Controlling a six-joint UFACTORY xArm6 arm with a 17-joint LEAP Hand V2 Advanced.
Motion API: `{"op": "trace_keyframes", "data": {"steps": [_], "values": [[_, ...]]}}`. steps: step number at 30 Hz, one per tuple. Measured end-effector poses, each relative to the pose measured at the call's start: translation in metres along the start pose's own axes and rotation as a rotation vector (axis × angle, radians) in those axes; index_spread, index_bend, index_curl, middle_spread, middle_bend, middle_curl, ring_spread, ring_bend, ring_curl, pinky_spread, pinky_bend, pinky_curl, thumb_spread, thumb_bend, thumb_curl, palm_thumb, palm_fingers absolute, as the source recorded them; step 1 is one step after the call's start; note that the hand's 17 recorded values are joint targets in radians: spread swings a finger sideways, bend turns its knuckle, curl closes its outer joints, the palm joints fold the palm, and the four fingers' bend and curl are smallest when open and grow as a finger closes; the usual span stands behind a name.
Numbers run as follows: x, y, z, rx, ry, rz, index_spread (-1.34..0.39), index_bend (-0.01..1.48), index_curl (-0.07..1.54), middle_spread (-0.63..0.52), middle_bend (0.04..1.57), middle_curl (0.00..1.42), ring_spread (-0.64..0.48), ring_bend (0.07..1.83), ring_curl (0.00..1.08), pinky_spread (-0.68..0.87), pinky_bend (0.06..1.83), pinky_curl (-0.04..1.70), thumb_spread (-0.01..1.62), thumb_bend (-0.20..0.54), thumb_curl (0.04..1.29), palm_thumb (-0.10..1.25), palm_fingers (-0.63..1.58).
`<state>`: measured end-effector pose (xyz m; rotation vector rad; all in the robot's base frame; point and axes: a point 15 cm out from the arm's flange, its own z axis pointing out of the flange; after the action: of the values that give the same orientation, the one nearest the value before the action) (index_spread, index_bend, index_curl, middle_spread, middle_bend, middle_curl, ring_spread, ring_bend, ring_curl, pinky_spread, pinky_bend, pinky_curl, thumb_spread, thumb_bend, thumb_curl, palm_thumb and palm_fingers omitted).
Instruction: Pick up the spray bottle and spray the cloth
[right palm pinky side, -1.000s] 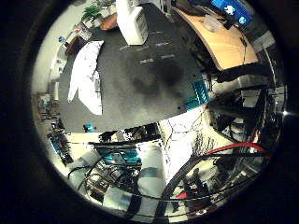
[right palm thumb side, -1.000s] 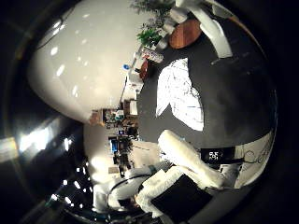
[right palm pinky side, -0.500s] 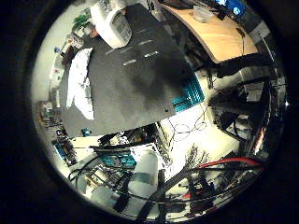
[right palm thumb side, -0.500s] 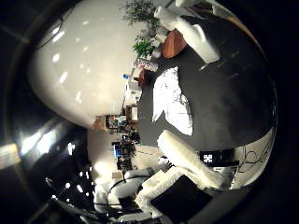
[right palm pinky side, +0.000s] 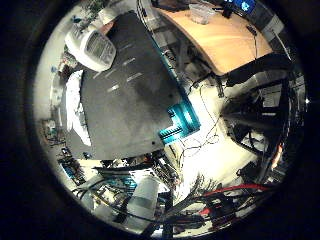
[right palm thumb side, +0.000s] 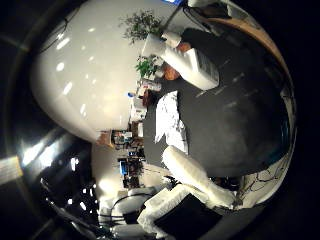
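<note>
Nearer than a second before, the white spray bottle (right palm pinky side: 93, 46) loomed on the black tabletop (right palm pinky side: 135, 105), the cloth (right palm pinky side: 75, 112) beside it. Thumb-side, my hand (right palm thumb side: 195, 177) held nothing, fingers relaxed; I judged centring the palm on the bottle's body mattered most.

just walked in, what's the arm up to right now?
The robot hand hangs over a dark table, holding nothing. A white spray bottle stands upright near one end of the table, and a crumpled white cloth lies at the table's edge, apart from the bottle. Neither is touched; the pickup has not happened, so no spraying yet. The one finger in view looks fairly straight, but the rest of the hand is out of sight, so its pose is unclear.
</note>
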<state>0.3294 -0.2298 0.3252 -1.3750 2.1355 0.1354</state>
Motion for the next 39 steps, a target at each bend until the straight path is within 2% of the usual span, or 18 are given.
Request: {"op": "trace_keyframes", "data": {"steps": [12,21,26,30,35,39], "values": [[0.003,-0.067,-0.004,0.092,-0.188,0.025,-0.21,0.14,0.24,0.17,0.26,0.36,0.18,0.37,0.27,0.37,0.41,0.32,1.19,-0.018,0.27,0.54,0.1],[-0.028,-0.097,0.002,0.131,-0.454,-0.022,-0.2,0.14,0.23,0.21,0.28,0.35,0.18,0.4,0.27,0.36,0.43,0.32,1.18,-0.013,0.28,0.59,0.09],[-0.029,-0.098,0.005,0.145,-0.468,-0.071,-0.21,0.14,0.23,0.21,0.29,0.35,0.18,0.42,0.26,0.35,0.43,0.32,1.17,-0.021,0.29,0.59,0.08],[-0.025,-0.098,0.012,0.146,-0.486,-0.101,-0.22,0.14,0.23,0.2,0.29,0.35,0.17,0.41,0.26,0.35,0.45,0.32,1.14,-0.029,0.27,0.53,0.07],[-0.044,-0.098,0.014,0.162,-0.633,-0.118,-0.22,0.14,0.23,0.19,0.29,0.34,0.17,0.42,0.26,0.37,0.46,0.32,1.11,-0.025,0.26,0.48,0.07],[-0.042,-0.097,0.02,0.165,-0.651,-0.126,-0.23,0.14,0.23,0.18,0.28,0.34,0.17,0.42,0.26,0.37,0.46,0.31,1.1,-0.023,0.26,0.46,0.07]]}}
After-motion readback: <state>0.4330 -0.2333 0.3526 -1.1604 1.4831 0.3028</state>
